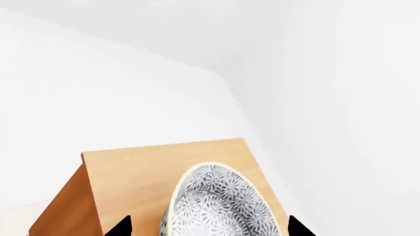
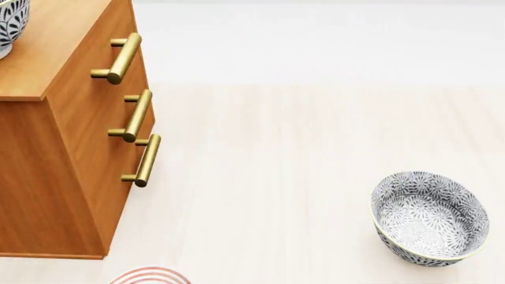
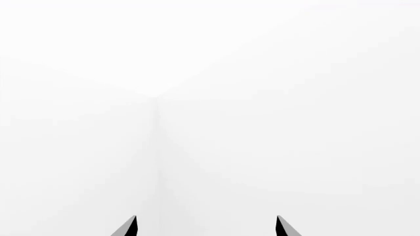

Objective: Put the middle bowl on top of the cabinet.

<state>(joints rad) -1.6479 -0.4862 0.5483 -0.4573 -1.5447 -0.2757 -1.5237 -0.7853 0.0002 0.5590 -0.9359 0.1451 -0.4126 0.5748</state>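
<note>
The middle bowl, grey-and-white floral with a cream rim, is on the light wood top of the cabinet. My left gripper is open. Its two dark fingertips stand on either side of the bowl with a gap on each side. In the head view only an edge of the middle bowl shows at the far left on the cabinet, and neither arm appears. My right gripper is open, with nothing between its tips and only white background ahead.
A look-alike floral bowl sits on the pale floor at the right. The rim of a white plate with red rings shows at the bottom edge, near the cabinet's front corner. Three brass handles stick out of the cabinet's front.
</note>
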